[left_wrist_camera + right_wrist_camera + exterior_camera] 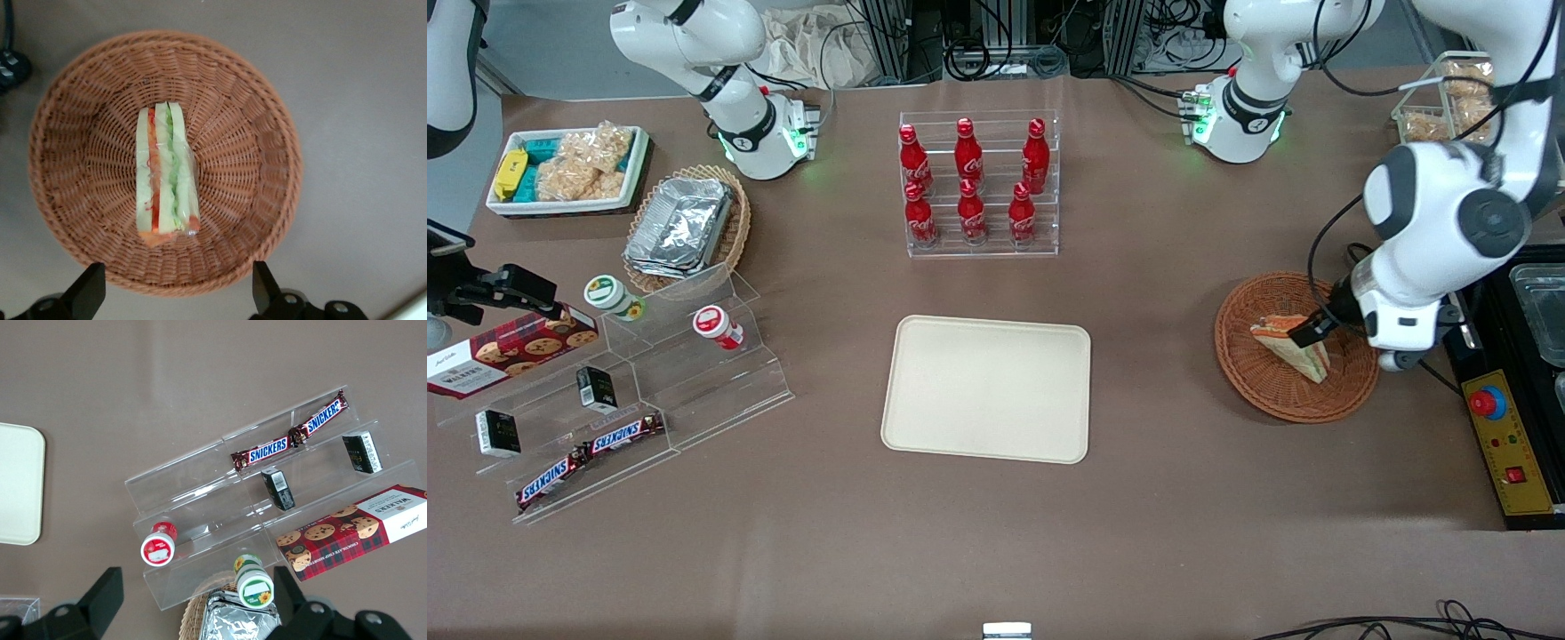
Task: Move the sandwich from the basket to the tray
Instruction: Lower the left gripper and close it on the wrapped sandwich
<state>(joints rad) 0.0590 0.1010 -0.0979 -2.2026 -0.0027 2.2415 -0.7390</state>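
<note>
Gripper point(173, 293): we recorded it spread wide and holding nothing, hanging above the basket point(267, 200), its two dark fingers point(90, 290) standing to either side of the near rim. Sandwich point(165, 175): it lay on its edge at the basket's middle, directly ahead of the open span; its long axis ran toward the gripper and away from it, so the fingers stood across its thin width. We judged that a straight descent would bracket the bread faces with little turning needed.

Items then noted in the front view, in order:
- Tray point(987, 388): cream plastic, flat, rounded corners, low rim, bare; it sat well apart from the basket, toward the parked arm's end.
- Basket point(1249, 373): round, shallow, reddish-brown wicker, ribbed weave.
- Sandwich point(1294, 347): triangular wedge, pale bread, orange, red and green layers, under glossy clear wrap we judged slippery.
- Gripper point(1312, 327): just over the wedge.
</note>
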